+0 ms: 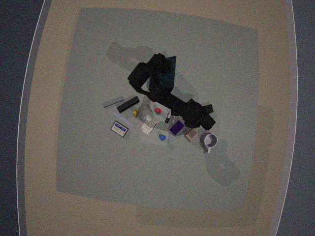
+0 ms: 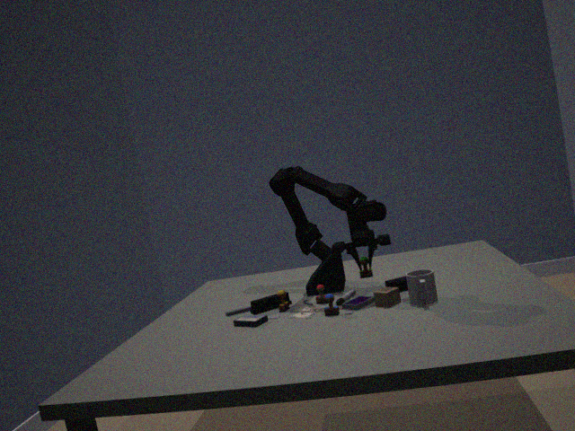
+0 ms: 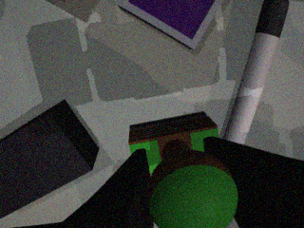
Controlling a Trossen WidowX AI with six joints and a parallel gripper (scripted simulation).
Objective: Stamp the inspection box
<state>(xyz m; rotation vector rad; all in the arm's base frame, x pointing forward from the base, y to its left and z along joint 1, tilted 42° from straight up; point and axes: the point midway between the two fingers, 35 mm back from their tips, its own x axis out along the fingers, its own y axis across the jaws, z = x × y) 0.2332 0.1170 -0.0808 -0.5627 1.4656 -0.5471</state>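
My gripper (image 2: 366, 270) (image 3: 175, 152) is shut on a green-knobbed stamp (image 2: 364, 259) (image 3: 194, 196), holding it upright above the bench. Its label is not readable. In the top view the arm hides both. The purple ink pad (image 1: 176, 127) (image 2: 358, 303) (image 3: 176, 14) lies open, off to one side of the held stamp and below it. The white card (image 1: 148, 128) (image 2: 304, 313) lies flat beyond the pad; its box is too small to make out. A red-knobbed stamp (image 1: 158, 110) (image 2: 320, 287), a blue one (image 1: 162, 137) (image 2: 329, 296) and a yellow one (image 1: 135, 112) (image 2: 281, 294) stand around the card.
A marker (image 1: 168, 118) (image 3: 252, 85) lies beside the pad. A cardboard block (image 1: 190, 134) (image 2: 386, 297) and a mug (image 1: 208, 149) (image 2: 420, 291) stand past it. A black block (image 1: 209, 108) (image 3: 43, 152) lies near the gripper. Another dark bar (image 1: 128, 104) and a blue-and-white case (image 1: 119, 128) lie left.
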